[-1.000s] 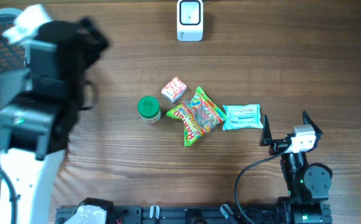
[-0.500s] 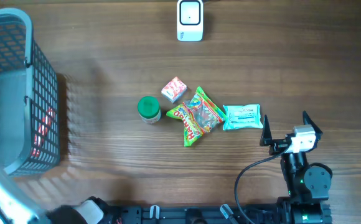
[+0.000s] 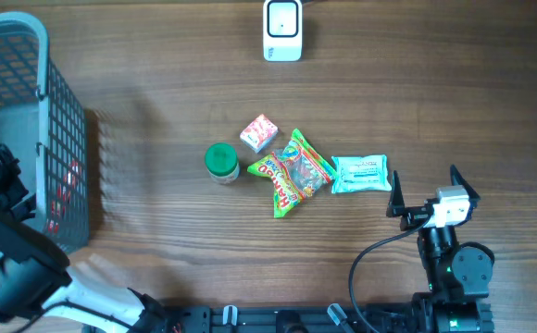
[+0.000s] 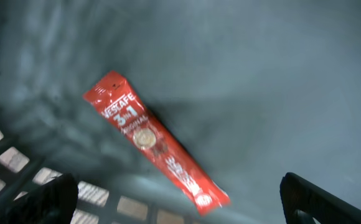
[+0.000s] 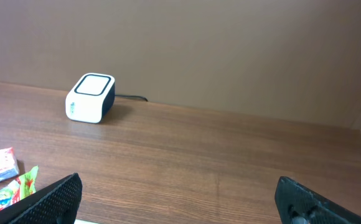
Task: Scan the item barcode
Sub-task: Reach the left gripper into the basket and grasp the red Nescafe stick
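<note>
Wood-grain table (image 3: 176, 240) fills the overhead view; a plain brown wall (image 5: 230, 50) closes off the right wrist view.

Nearest, at the lower left of the overhead frame, the left arm is cut off by the frame edge and reaches into the grey mesh basket (image 3: 65, 111). The left gripper (image 4: 179, 210) has its jaws wide apart and holds nothing. Only its dark fingertips (image 4: 50, 200) show, in the lower corners of the left wrist view. A red sachet (image 4: 152, 148) lies flat and diagonal on the basket floor, apart from both fingers. From overhead it appears only as red streaks through the mesh.

At the lower right, the right gripper (image 3: 426, 192) is likewise spread wide and empty, near the right end of a teal packet (image 3: 360, 173).

At the middle of the frame, the teal packet touches a gummy bag (image 3: 292, 172). A green-lidded jar (image 3: 221, 161) stands just beside the bag's left end, and a pink-and-white packet (image 3: 259, 132) lies just above it. The print on all four is too small to read, and no barcode can be made out.

Farthest, at the top centre, stands the white barcode scanner (image 3: 282, 30), its upper edge cut off. In the right wrist view a dark lead (image 5: 131, 97) runs out behind it.
</note>
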### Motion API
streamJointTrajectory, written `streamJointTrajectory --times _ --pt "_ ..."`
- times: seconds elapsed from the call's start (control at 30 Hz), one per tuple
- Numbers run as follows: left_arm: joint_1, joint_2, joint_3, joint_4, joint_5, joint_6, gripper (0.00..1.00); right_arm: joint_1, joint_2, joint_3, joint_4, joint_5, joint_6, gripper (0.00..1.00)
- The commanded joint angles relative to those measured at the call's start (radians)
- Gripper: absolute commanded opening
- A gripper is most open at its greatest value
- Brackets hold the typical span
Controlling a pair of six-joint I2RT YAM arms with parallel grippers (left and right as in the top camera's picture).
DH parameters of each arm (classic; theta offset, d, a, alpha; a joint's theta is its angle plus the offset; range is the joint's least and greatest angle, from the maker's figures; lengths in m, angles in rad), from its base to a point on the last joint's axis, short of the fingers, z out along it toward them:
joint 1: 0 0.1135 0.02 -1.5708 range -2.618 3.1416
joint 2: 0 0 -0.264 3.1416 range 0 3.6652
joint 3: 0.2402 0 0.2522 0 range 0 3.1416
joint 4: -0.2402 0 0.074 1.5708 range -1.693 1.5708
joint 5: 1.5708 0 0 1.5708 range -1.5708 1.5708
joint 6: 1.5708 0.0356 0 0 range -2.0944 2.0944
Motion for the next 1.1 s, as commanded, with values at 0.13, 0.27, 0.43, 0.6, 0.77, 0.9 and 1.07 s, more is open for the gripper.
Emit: streamJointTrajectory --times 0.13,0.27,0.43,0.6,0.77,0.9,1.07 --pt "-0.029 0.092 -0.019 0.022 -0.01 -0.023 1.0 -0.002 -0.008 -0.001 0.002 -0.001 0.012 1.0" --pt "-0.06 0.092 -0.068 0.069 -0.061 -0.023 1.0 -0.002 -0.008 -0.001 0.002 -0.001 0.012 1.0" --pt "-0.111 0.092 -0.161 0.167 -0.083 -0.024 1.0 -0.002 -0.008 -0.001 0.002 -0.001 0.012 1.0" --pt "-0.146 0.092 -0.238 0.247 -0.087 -0.024 0.92 -0.002 -0.008 -0.001 0.002 -0.001 0.012 1.0" --pt "-0.145 0.091 -0.249 0.239 -0.182 -0.016 0.09 -0.002 -0.008 -0.001 0.002 -0.001 0.012 1.0" --pt "-0.128 0.084 -0.248 0.235 -0.221 -0.016 0.04 -0.002 -0.008 -0.001 0.002 -0.001 0.012 1.0" --pt "-0.085 0.002 -0.198 0.221 -0.124 0.056 0.04 -0.002 -0.008 -0.001 0.002 -0.001 0.012 1.0"
